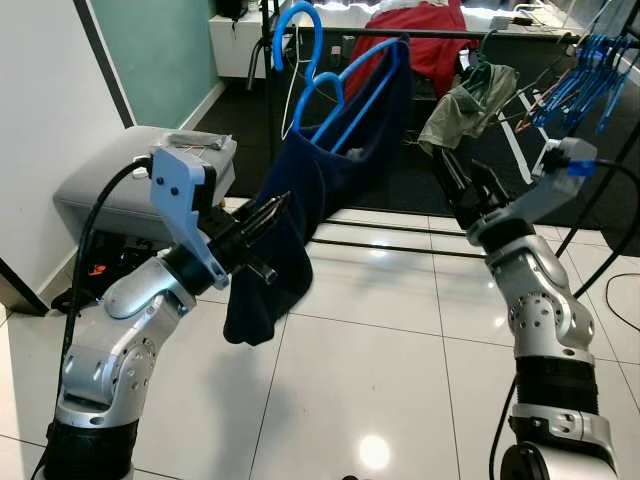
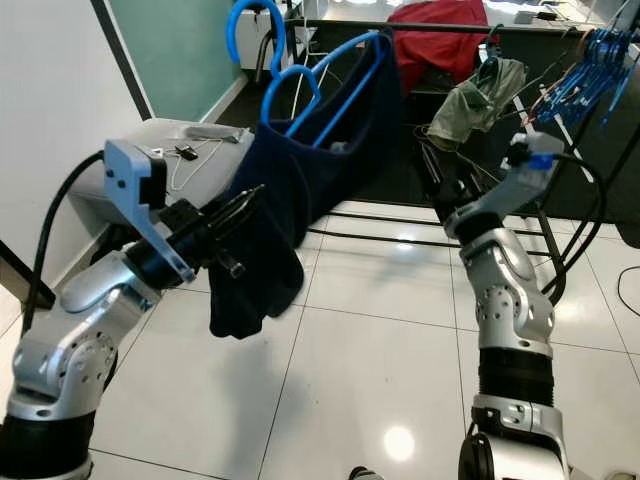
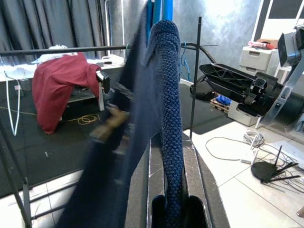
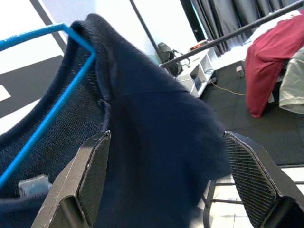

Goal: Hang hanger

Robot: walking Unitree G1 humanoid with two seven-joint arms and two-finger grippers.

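Hanger: blue plastic hanger (image 1: 345, 95) carrying a navy knitted garment (image 1: 300, 215), raised between both arms, below the black clothes rail (image 1: 440, 33).
Left gripper (image 1: 272, 213): fingers clamped on the garment's fold.
Right gripper (image 4: 166, 175): fingers spread apart, the garment just ahead of them.
Room: glossy white tiled floor (image 1: 380, 370) below; olive cloth (image 1: 467, 103) hangs near the right gripper.

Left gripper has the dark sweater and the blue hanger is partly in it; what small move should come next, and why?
Probably bring the open right gripper in to close on the sweater's far shoulder. The left gripper is shut on the knit fabric, the blue hanger sits tilted in the neck opening, and the right wrist view shows that shoulder between the spread fingers. Steadying it should let the hanger seat before it goes to the rail.
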